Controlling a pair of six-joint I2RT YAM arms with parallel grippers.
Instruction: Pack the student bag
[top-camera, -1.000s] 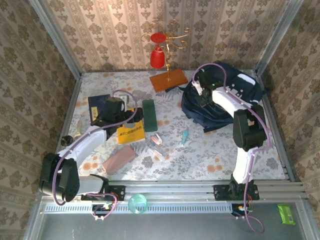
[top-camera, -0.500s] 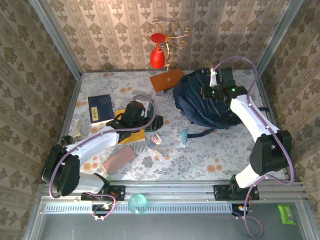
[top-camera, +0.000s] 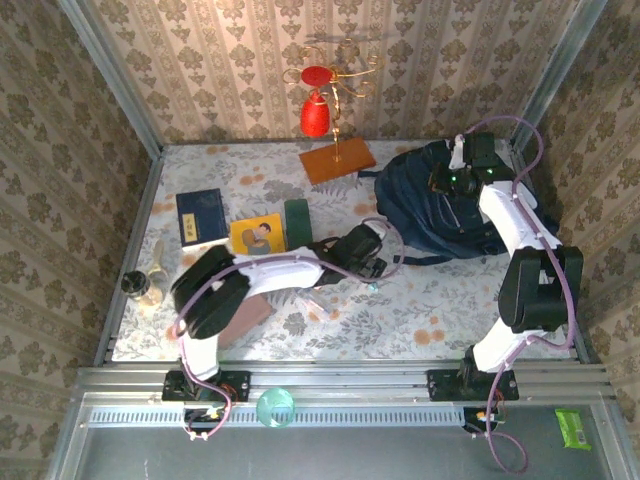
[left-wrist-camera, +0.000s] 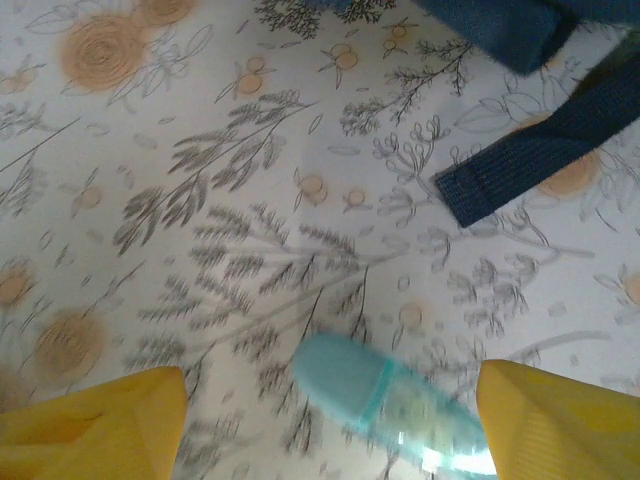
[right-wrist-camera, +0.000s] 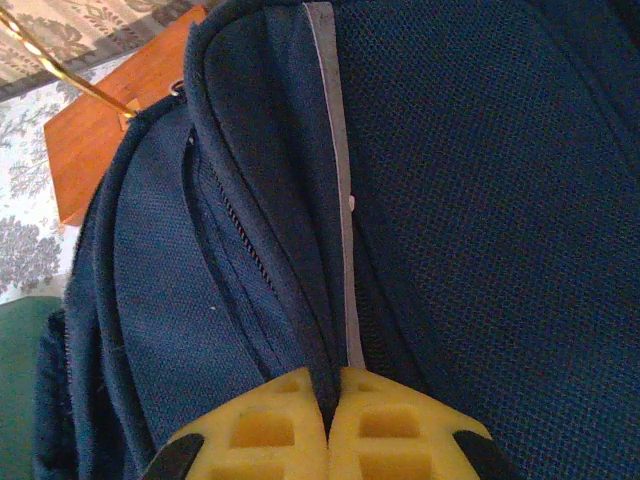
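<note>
Student bag (top-camera: 415, 205) on floral tablecloth (top-camera: 430, 310) (damask-papered walls (top-camera: 200, 60)), right claw (right-wrist-camera: 328, 415) pinching its fabric, left claw (left-wrist-camera: 325, 420) spread.

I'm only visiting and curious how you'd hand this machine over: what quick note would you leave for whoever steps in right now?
Left claw: open around a light-blue item on the table, not gripping it.
Right claw: shut, pinching a fold of the student bag at the far right.
Done: nothing visibly packed.
To do: blue book, yellow book, green case and the light-blue item lie outside the bag.
</note>
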